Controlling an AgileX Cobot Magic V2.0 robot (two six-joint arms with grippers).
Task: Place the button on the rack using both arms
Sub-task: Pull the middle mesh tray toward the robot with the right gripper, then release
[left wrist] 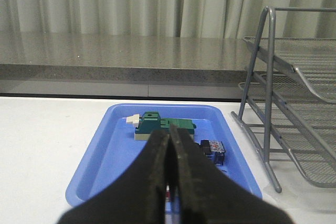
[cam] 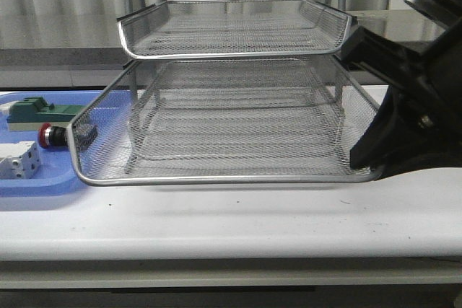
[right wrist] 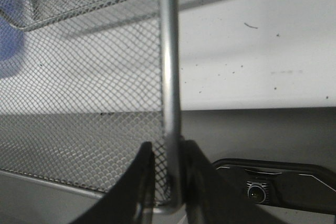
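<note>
**Button lies in the blue tray, just ahead of the closed left pincer**

Pale curtains and a grey stone ledge back a white tabletop [cam: 231,221], on which the rack [cam: 231,27] fills the middle of the front view, its lowest tier drawn forward toward the camera. At the left edge of that frame sits a blue tray [cam: 43,185], and in it the button [cam: 66,135], seen partly through the mesh of the rack's front left corner. Its red cap points to the left of the frame and its dark body to the right, so its long axis runs roughly across the picture.

In the left wrist view the left pincer [left wrist: 170,182] has its fingers pressed together with nothing between them. It hangs over the near end of the blue tray, and the blue and black body of the button shows just right of the finger tips, slightly beyond them; the green block [left wrist: 157,125] lies farther off, toward the tray's far rim.

The right pincer [right wrist: 167,182], seen in the right wrist view, is clamped on the rim wire of the rack's lower tier at the right-hand side of the front view, well apart from the button.

Judging from this, the left arm is much the nearer one, and it would have to spread its fingers and shift a little toward the rack side before it could straddle the button.
</note>
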